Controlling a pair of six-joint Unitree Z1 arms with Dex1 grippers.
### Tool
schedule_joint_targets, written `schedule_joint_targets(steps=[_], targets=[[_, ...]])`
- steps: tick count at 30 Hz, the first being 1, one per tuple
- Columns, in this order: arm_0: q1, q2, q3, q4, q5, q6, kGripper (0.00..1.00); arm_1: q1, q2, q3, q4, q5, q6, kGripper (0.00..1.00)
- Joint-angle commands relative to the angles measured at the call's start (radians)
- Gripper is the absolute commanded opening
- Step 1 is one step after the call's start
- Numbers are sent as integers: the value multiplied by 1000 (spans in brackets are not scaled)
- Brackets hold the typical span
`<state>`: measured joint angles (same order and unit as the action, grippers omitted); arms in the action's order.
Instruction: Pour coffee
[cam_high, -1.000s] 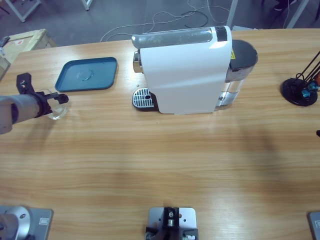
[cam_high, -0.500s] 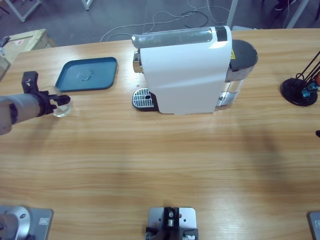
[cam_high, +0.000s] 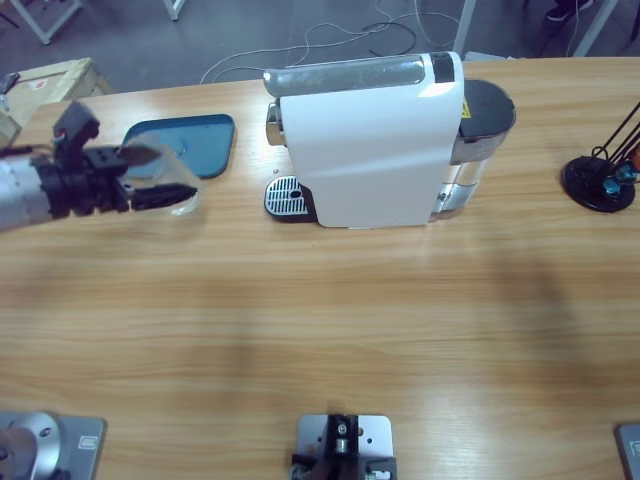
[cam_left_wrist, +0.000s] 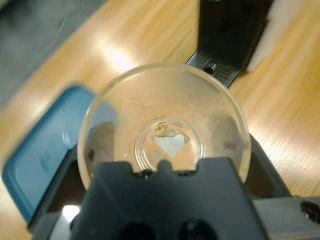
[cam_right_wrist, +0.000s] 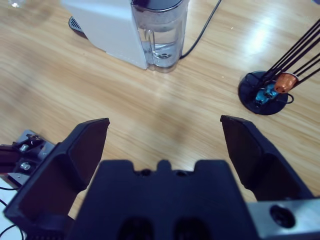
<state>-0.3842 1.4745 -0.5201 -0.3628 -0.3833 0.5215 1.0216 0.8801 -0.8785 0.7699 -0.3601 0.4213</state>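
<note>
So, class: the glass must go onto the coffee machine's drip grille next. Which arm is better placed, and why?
The left. Its gripper already holds the glass beside the blue tray, near the grille. The right gripper is open, empty and off by the capsule stand.

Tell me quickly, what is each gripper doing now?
Left gripper: shut on the clear glass cup, lifted over the table.
Right gripper: open, holding nothing.

We see the left arm (cam_high: 25, 192) as a silver-grey tube that ends in a black wrist block and a black left gripper (cam_high: 160, 180). The right gripper (cam_right_wrist: 165, 150) has a matte black body, two wide black jaws and small round holes in its body.
</note>
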Motion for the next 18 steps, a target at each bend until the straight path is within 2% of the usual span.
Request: schedule_joint_targets(steps=[1, 8, 12, 18], targets=[[26, 288, -171, 19, -259, 167, 0, 12, -45, -12, 62, -20, -13, 1000], [-51, 422, -339, 138, -236, 167, 0, 12, -24, -13, 72, -20, -13, 1000], [-92, 472, -375, 157, -231, 167, 0, 12, -27, 1, 69, -20, -12, 1000], [-142, 529, -432, 162, -155, 167, 0, 12, -43, 9, 75, -20, -10, 1000]])
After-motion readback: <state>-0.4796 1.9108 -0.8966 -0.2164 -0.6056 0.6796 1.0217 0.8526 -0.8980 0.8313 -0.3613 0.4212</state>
